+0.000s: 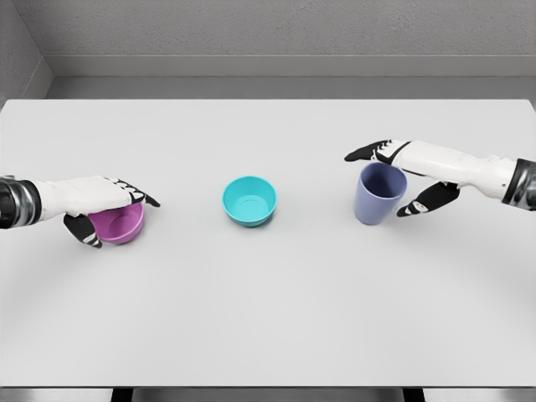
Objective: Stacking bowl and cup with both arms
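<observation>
A purple bowl (121,226) sits at the table's left. My left hand (120,219) lies over it, fingers across its far rim and thumb against its near left side, grasping it. A teal bowl (249,201) stands alone in the middle of the table, upright with nothing in it. At the right stands a blue-violet cup (377,197), leaning slightly. My right hand (377,184) closes on it, fingers (368,152) stretched behind its rim and thumb (423,201) against its right side.
The white table (268,318) stretches wide in front of and behind the three objects. A grey wall runs along its far edge. Nothing else stands on the table.
</observation>
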